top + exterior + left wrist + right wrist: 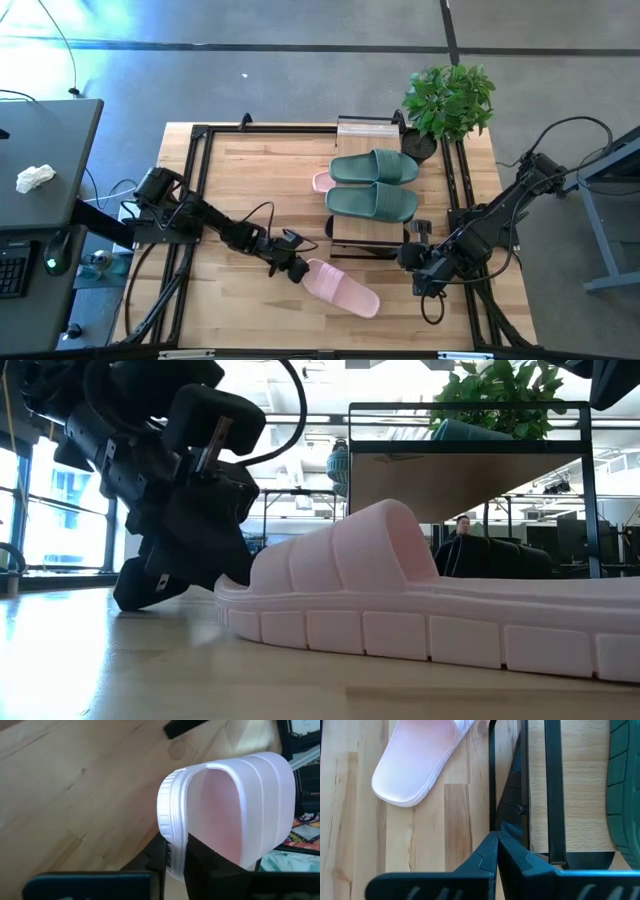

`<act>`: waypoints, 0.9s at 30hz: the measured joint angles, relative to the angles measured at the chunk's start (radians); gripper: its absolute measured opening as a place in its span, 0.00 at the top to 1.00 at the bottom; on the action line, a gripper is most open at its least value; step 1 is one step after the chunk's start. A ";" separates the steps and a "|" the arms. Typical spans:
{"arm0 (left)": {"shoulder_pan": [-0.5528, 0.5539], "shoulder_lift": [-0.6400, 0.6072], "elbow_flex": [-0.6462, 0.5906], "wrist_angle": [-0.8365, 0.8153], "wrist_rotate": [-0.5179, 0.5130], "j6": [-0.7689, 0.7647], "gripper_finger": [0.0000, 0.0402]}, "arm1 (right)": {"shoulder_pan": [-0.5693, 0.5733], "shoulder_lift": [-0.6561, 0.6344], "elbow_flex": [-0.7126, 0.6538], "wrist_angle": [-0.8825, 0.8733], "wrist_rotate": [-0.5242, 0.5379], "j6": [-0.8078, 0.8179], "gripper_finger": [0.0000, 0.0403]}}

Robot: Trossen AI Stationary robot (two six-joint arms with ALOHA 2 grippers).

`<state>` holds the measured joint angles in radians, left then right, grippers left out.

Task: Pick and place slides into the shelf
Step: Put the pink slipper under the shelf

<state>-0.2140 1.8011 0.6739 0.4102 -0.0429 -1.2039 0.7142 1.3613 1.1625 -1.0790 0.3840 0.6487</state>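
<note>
A pale pink slide [345, 290] lies sole down on the wooden table, near its front edge and just in front of the shelf [365, 132]. My left gripper [297, 268] is shut on the end of it that points to the table's left. Two sage green slides [372, 167] [372, 202] lie side by side on the shelf's top board. A second pink slide [322, 182] pokes out from under that board on its left. My right gripper [422, 285] hangs shut and empty over the shelf's near right corner. My left gripper pinches the pink slide's sole at its strap end [175, 851]. One finger [210, 870] lies on the footbed at the strap's opening, the other [159, 865] against the ribbed outer side. The fingers slant down from the table's left. The slide [420, 600] rests on the table.
A potted plant [448, 100] stands at the shelf's far right corner. Black frame rails [195, 200] [460, 180] run along the table's left and right sides. A dark desk [50, 150] with a crumpled white thing stands off to the left. Bare wood lies left of the shelf.
</note>
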 joint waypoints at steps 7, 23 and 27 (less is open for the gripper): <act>-0.018 -0.040 -0.003 -0.003 -0.002 0.045 0.97 | 0.000 0.000 0.000 -0.033 0.008 0.001 1.00; -0.097 -0.202 -0.002 0.006 0.252 0.158 0.98 | 0.000 -0.075 0.001 -0.055 0.032 -0.003 1.00; -0.111 -0.256 -0.002 0.008 0.271 0.156 0.98 | 0.000 -0.091 0.001 -0.054 0.033 -0.003 1.00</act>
<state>-0.3253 1.5448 0.6720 0.4179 0.2284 -1.0483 0.7143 1.2700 1.1633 -1.1332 0.4168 0.6460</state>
